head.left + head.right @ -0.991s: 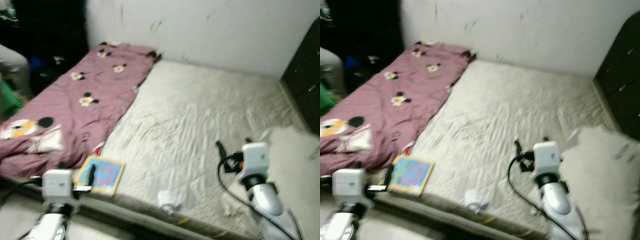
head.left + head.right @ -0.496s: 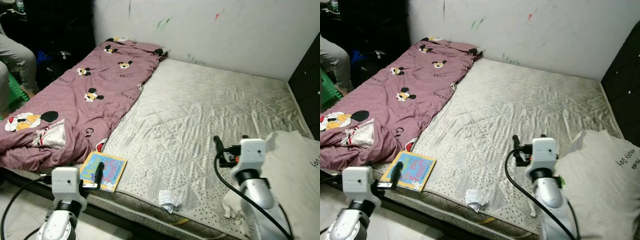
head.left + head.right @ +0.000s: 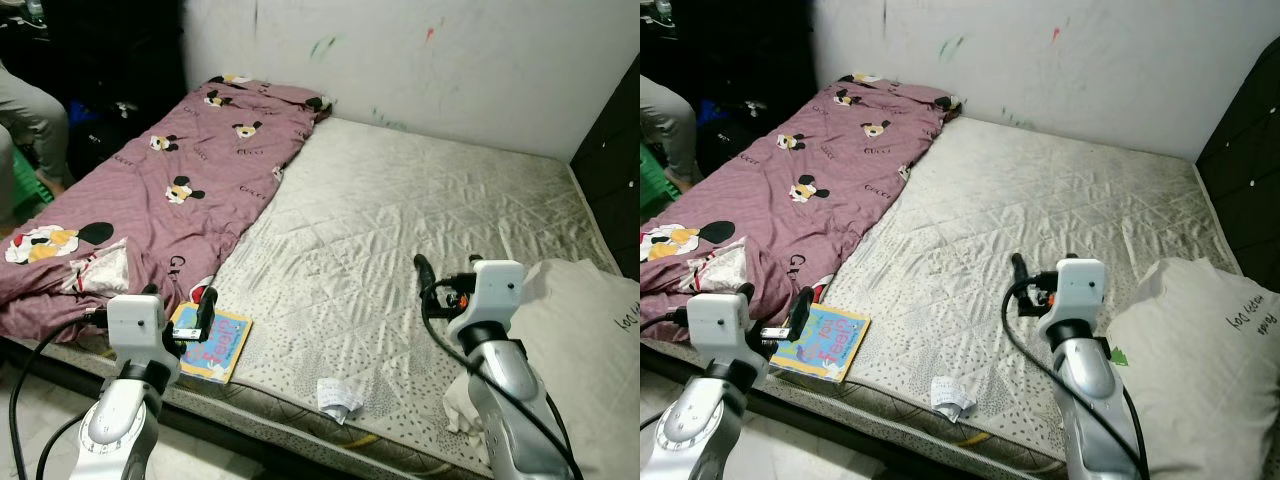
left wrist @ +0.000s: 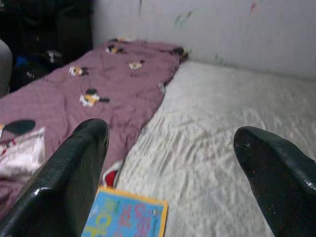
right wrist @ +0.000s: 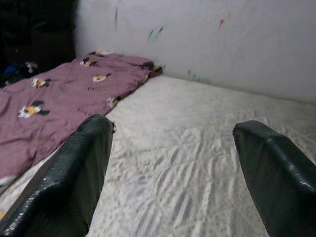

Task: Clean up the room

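- hovering over the mattress's (image 3: 400, 250) near edge, the left gripper (image 4: 173, 163) has its jaws spread wide and holds nothing; the colourful book (image 3: 212, 341) lies just below its fingers.
- the right gripper (image 5: 173, 158) hangs above the bare quilted middle, jaws equally wide, empty.
- a crumpled paper (image 3: 338, 397) sits at the front edge between the arms.
- a maroon blanket (image 3: 150, 210) covers the left side; a pillow (image 3: 1200, 370) lies at right.

Both arms raised forward, left gripper (image 4: 170, 173) and right gripper (image 5: 173, 168) fingers spread.
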Controlling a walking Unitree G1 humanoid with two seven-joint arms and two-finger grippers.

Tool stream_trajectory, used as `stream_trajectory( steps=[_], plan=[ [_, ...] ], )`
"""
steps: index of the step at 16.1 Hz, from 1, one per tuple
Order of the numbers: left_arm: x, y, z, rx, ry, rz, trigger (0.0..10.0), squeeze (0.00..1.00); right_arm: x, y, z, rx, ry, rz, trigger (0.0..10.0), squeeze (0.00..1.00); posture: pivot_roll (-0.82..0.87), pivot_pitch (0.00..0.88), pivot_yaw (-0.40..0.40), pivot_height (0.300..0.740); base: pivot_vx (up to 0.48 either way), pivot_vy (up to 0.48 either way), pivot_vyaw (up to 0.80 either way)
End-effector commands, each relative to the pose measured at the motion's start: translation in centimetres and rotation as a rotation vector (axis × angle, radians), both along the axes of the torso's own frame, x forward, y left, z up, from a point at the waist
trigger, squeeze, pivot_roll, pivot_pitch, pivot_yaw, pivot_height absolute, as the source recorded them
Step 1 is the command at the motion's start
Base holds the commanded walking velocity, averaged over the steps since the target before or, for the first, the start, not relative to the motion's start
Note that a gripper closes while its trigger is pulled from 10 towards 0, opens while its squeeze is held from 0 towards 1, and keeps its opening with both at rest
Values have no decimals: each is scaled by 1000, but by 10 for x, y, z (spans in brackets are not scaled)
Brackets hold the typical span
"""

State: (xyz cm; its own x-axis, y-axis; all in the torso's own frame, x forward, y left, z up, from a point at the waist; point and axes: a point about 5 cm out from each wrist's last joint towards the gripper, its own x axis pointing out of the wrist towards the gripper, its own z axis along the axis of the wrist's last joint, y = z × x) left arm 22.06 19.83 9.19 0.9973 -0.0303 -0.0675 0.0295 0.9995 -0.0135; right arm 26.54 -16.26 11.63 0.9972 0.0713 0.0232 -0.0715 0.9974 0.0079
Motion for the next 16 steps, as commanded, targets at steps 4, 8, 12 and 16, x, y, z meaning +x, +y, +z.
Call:
stream_trajectory(
  steps=[4,8,12,16],
  plan=[
    [-16,12,-24,17,78,112,10000,0,4,4,-17,-36,33,-64,10000,0,68,0,-52,740,0,0,0],
    [10,8,-8,27,0,131,10000,0,16,9,-13,-26,17,-51,10000,0,43,0,-44,740,0,0,0],
    [32,7,-2,22,-44,107,10000,0,20,25,-18,-80,9,-26,10000,0,2,0,-44,740,0,0,0],
    [27,11,-7,39,-5,77,10000,0,0,25,-32,-37,50,-68,10000,0,-13,0,22,740,0,0,0]
  ],
)
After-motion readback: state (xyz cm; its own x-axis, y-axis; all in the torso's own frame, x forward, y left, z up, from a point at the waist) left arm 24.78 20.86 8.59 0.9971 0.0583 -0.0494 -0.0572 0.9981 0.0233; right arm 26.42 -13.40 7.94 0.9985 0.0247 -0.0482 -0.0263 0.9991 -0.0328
